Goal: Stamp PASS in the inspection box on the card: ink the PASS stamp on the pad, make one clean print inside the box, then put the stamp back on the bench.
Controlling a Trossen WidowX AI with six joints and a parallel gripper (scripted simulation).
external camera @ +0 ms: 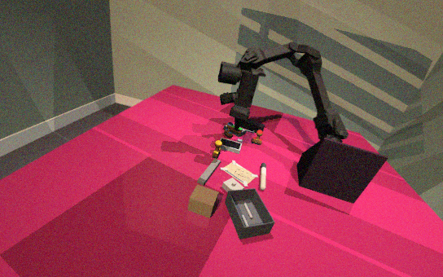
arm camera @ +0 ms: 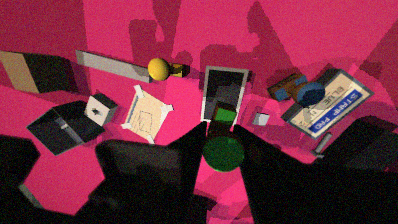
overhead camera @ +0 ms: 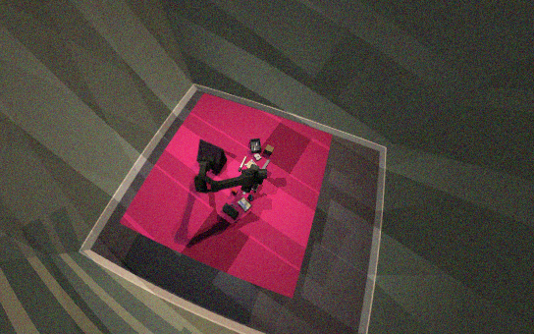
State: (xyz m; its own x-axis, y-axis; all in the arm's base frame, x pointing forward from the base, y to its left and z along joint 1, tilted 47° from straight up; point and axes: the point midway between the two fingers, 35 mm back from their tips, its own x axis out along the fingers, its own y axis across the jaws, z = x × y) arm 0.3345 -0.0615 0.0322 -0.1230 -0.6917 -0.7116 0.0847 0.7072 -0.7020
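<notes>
My gripper [external camera: 239, 125] [arm camera: 219, 127] is shut on the green-knobbed stamp [arm camera: 223, 154], which points down. In the wrist view its lower end overlaps the near end of the open black ink pad [external camera: 231, 144] [arm camera: 225, 85] with a pale rim. The gap between stamp and pad cannot be judged; in the exterior view the gripper is behind the pad. The stamp's printing face is hidden. The cream card [external camera: 240, 173] [arm camera: 136, 119] lies taped at its corners, left of the pad in the wrist view. A faint box outline shows on it; no clear PASS print can be made out.
A yellow-knobbed stamp [external camera: 218, 143] [arm camera: 158, 69], a blue-knobbed stamp [arm camera: 311, 94] and a red-knobbed stamp [external camera: 259, 133] stand around the pad. The STAMP PAD lid [arm camera: 336, 111] lies beyond. A grey bar [external camera: 209, 172], marker [external camera: 263, 178], wooden block [external camera: 203, 200] and dark tray [external camera: 256, 231] are near the card.
</notes>
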